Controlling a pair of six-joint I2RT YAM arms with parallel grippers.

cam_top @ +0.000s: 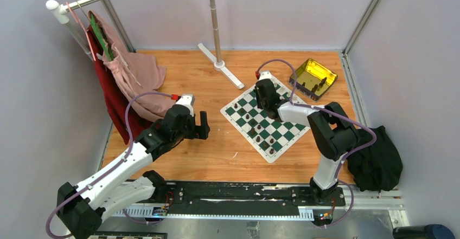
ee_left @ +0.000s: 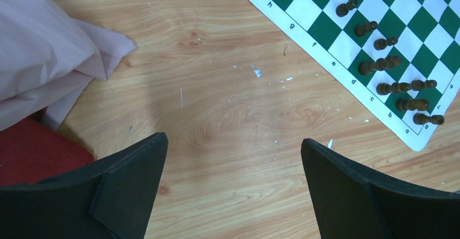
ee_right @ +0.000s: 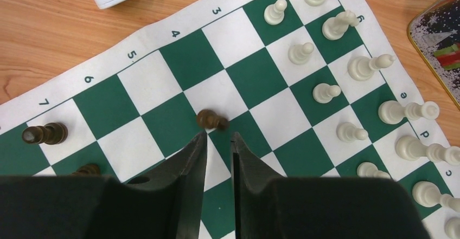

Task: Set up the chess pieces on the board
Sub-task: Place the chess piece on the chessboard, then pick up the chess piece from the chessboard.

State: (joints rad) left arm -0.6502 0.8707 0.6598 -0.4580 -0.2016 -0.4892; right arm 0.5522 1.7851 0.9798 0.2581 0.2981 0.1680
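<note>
R gripper (ee_right: pixel 218 137) hovered over mid board (ee_right: pixel 190 60), fingers narrowly parted, gripping nothing. Dark pawn (ee_right: pixel 211 120) stood just beyond the tips. L gripper (ee_left: pixel 233 140) gaped wide, off board's left edge, farther away.

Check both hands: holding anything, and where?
Nothing held: left hand open and empty; right hand narrowly open, gap bare, dark pawn just beyond its tips.

From above, the right arm (cam_top: pixel 325 125) hides part of the board (cam_top: pixel 239 111) — chess pieces (cam_top: pixel 259 126) too small to name; the wrist view crops the gold tin (ee_right: pixel 436 49).
</note>
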